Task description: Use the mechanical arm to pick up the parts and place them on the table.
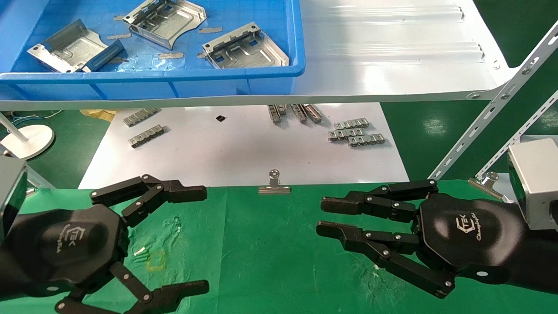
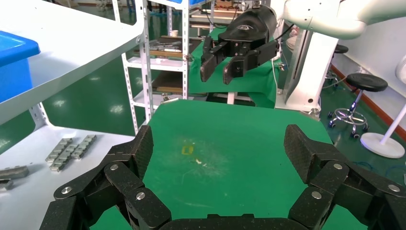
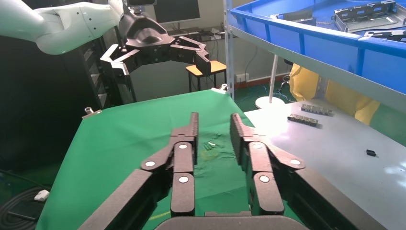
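**Both hands hover empty over the bench; plates in the bin**

Left hand (image 1: 144, 240) sits at the near left, above the green bench (image 1: 261, 244). Its fingers (image 1: 174, 192) are spread wide and released, holding nothing. The left wrist view confirms this: the two finger groups (image 2: 134, 158) stand well apart with bare green cloth between them.

Right hand (image 1: 348, 222) sits at the near right, also above the bench. Its fingers (image 1: 366, 203) are extended and point left, with a narrow gap between the upper and lower sets; released, nothing between them. In the right wrist view the fingers (image 3: 184, 153) run almost parallel with an open slot between.

Three metal plates lie in the blue bin (image 1: 174, 80) on the white shelf (image 1: 392, 56) at the far side: one at far left (image 1: 74, 46), one in the middle (image 1: 168, 19), one to the right (image 1: 244, 48). All three are well apart from both hands.

Below the shelf, a white board (image 1: 239, 152) carries small grey link strips (image 1: 355, 133). A silver binder clip (image 1: 273, 185) sits on the far edge of the bench, between the two hands. A small yellow square outline (image 1: 156, 261) marks the cloth near the left hand.
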Motion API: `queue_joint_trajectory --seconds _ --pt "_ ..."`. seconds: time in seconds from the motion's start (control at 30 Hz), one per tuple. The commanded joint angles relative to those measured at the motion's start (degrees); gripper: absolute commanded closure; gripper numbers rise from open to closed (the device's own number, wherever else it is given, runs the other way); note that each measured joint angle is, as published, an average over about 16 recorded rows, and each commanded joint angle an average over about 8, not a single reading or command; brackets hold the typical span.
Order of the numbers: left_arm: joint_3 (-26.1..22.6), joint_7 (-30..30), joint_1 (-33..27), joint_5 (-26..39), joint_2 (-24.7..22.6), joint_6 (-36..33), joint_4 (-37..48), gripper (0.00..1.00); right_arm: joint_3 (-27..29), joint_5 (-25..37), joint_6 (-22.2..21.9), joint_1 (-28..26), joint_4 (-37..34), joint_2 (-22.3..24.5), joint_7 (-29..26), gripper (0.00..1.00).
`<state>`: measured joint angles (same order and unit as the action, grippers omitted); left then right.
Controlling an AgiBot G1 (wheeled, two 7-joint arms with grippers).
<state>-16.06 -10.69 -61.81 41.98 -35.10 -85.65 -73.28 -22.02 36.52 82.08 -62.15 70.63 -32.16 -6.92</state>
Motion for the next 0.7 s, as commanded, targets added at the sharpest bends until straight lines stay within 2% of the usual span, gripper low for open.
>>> queue_joint_trajectory --seconds 0.03,0.27,0.4,0.53,0.7 --pt "0.0 0.0 -0.02 0.01 -0.01 0.0 0.02 0.0 0.0 0.0 0.0 0.0 0.0 0.0 0.0 1.0" --pt "0.06 -0.08 -0.21 0.09 0.09 0.14 -0.02 0.0 0.0 0.0 0.0 0.0 0.0 0.0 0.0 1.0" --pt "0.15 -0.36 -2.43 1.18 0.24 0.81 0.04 0.0 0.0 0.0 0.0 0.0 0.0 0.0 0.0 1.0" --pt "-0.17 -0.85 -8.5 4.48 -0.35 2.23 1.63 0.0 0.0 0.0 0.0 0.0 0.0 0.0 0.0 1.0" --pt "-2.79 -1.79 -21.19 12.0 -4.8 4.43 10.18 0.0 0.0 0.0 0.0 0.0 0.0 0.0 0.0 1.0"
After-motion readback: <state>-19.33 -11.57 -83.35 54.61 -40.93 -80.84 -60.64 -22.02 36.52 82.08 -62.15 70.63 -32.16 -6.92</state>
